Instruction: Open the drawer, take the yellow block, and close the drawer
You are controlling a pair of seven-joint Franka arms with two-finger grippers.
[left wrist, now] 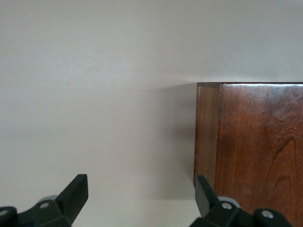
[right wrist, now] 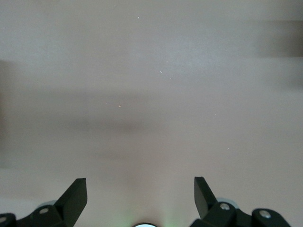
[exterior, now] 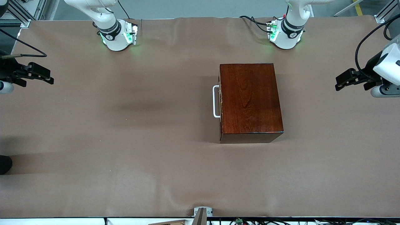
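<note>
A glossy dark mahogany box (exterior: 250, 100) stands on the table, toward the left arm's end. Its drawer (exterior: 221, 103) is pushed in flush, and its white bar handle (exterior: 215, 101) faces the right arm's end. The yellow block is hidden. My left gripper (exterior: 337, 83) hovers open at the left arm's end of the table, apart from the box. In the left wrist view the left gripper (left wrist: 142, 189) holds nothing and the box (left wrist: 255, 142) lies ahead. My right gripper (exterior: 50, 78) waits open at the right arm's end. The right wrist view shows the right gripper (right wrist: 140, 189) over bare cloth.
A brown cloth (exterior: 125, 140) covers the table. Both arm bases (exterior: 117, 36) (exterior: 286, 34) stand along the edge farthest from the front camera. A small metal bracket (exterior: 202, 212) sits at the nearest edge. A dark round object (exterior: 4, 164) pokes in at the right arm's end.
</note>
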